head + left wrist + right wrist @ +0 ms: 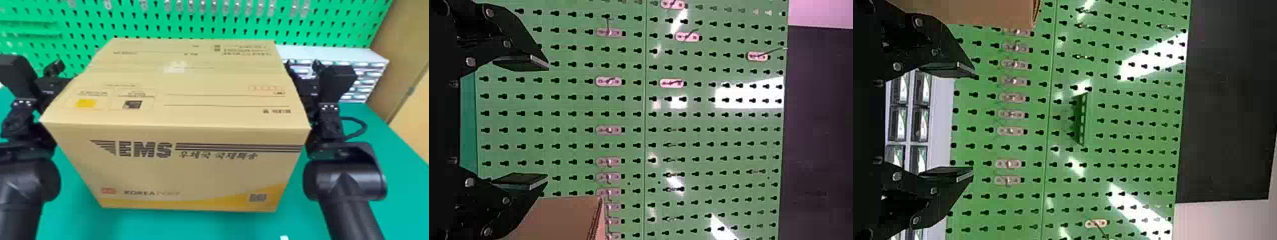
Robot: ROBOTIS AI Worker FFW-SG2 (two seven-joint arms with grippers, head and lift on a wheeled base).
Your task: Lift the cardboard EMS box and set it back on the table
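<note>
"Where's the cardboard EMS box (pixel 178 175) from where the claws are?"

"Right between them: just beside the left claw (pixel 54 86), on its right, and just beside the right claw (pixel 303 84), on its left (a bulky thing, printed side towards us)."

"And what has the left claw (pixel 548 120) got hold of?"

"Nothing. Its two fingers stand wide apart with an empty gap between, and the box lies outside that gap."

"Same with the right claw (pixel 974 122)?"

"Same: spread wide, gap empty, box off to the side. Whether either one touches the cardboard, I can't tell."

"Is the box down on the table (pixel 399 172)?"

"Can't tell that either (its underside is hidden). The table spreads below both claws. Beyond them stands the green pegboard (pixel 223 30), and behind the right claw is the white rack (pixel 360 57)."
</note>
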